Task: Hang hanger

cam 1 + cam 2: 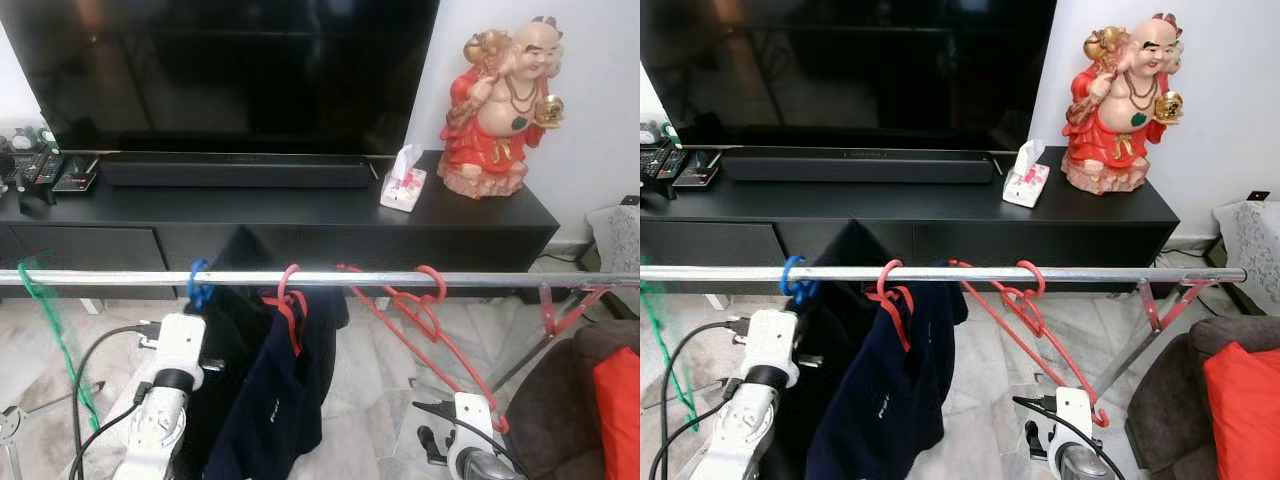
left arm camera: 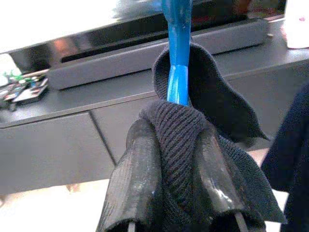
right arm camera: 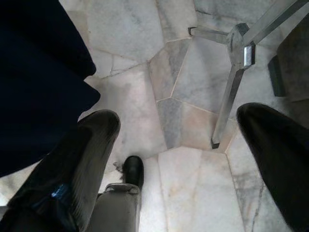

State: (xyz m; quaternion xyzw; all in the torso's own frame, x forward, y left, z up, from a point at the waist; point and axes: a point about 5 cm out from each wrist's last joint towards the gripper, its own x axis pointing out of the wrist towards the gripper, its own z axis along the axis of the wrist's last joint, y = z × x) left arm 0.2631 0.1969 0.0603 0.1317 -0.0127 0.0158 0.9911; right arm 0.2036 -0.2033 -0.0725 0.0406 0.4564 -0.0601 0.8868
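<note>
A green hanger hangs at the rail's left end. Next along, the blue hanger is hooked over the rail, carrying a black ribbed garment; the left gripper is clamped on that cloth just below the hook. A dark navy garment hangs on a red hanger, then bare red hangers. The right gripper hangs low over the marble floor, fingers spread apart. A red statue stands on the cabinet behind.
</note>
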